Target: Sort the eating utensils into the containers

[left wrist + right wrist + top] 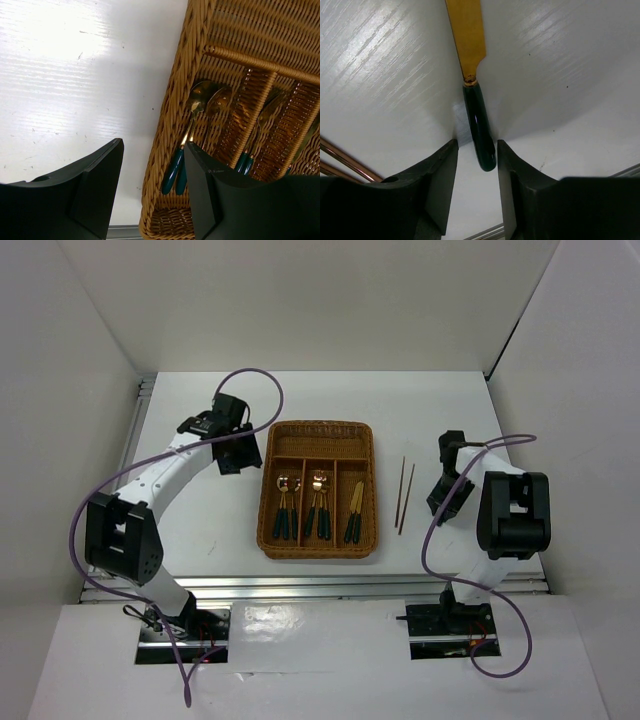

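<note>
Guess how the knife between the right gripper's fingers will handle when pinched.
Knife: the glossy, rounded handle probably makes it slippery, and it may roll or squirt out. The thin flat blade looks like metal, so it is likely stiff. It looks slim, so probably light.

Lab test cell indicated. White table (215, 530) is boxed in by white panels (320, 300) behind and beside it. Left arm (165, 470) and right arm (510, 515) are mounted beside an aluminium rail (320, 585) at the table's near edge; purple cables (260, 371) are looped above the table.
</note>
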Available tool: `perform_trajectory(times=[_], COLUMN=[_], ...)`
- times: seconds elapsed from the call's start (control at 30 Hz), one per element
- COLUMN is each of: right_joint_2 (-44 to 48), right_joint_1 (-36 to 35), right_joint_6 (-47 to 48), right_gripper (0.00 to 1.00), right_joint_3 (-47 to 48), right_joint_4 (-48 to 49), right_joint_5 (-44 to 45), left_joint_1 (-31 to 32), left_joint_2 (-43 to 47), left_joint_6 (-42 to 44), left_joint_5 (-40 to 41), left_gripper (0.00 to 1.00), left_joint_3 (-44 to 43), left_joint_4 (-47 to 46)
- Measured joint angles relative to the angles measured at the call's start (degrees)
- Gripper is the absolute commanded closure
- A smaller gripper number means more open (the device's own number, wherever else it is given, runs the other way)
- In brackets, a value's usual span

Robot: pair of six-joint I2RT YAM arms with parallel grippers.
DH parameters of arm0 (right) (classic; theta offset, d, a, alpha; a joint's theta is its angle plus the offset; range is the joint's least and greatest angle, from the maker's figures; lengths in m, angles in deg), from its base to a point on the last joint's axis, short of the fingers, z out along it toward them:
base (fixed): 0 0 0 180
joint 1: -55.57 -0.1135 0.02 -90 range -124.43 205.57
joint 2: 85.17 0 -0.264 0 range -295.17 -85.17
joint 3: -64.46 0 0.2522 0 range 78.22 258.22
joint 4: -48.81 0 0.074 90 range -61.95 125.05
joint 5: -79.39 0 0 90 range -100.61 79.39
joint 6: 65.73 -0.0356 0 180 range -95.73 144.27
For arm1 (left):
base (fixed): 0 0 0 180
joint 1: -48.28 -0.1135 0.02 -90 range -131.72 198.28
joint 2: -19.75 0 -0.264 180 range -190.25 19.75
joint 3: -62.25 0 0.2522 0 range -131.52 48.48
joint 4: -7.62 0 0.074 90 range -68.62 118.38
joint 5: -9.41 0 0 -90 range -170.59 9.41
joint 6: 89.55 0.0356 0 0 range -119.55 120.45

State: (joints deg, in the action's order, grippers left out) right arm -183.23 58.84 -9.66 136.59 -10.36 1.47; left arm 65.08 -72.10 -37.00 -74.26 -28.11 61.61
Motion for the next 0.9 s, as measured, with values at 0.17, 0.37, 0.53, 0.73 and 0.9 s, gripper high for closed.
perform_trajectory(times=[0.17, 0.37, 0.53, 0.73, 0.9], right_joint_2=[-0.2, -0.4, -0.5, 0.2, 5.6], right_joint_1=[0.0, 0.0, 0.0, -2.4, -10.5], right_joint_6=[0.2, 0.7, 0.4, -0.8, -1.2], right_gripper=[0.63, 0.83, 0.97, 0.97, 0.93], right_joint_3=[0.0, 0.0, 0.0, 1.7, 9.8], right_joint_4=[0.1, 0.2, 0.4, -1.3, -3.0], right_joint_5=[-0.7, -1.7, -2.7, -3.3, -4.8], left_joint_1=[-0.6, -0.9, -0.9, -1.1, -1.8], left_joint_2=[-0.9, -2.4, -2.6, -2.6, -2.3], left_joint_6=[0.0, 0.0, 0.0, 1.0, 1.4], left_joint_5=[-0.7, -1.4, -1.7, -1.7, -1.7], left_gripper=[0.34, 0.36, 0.36, 0.36, 0.36], left_joint_3=[0.0, -0.7, -1.5, -2.2, -2.2], left_joint_4=[0.0, 0.0, 0.1, 0.0, 0.0])
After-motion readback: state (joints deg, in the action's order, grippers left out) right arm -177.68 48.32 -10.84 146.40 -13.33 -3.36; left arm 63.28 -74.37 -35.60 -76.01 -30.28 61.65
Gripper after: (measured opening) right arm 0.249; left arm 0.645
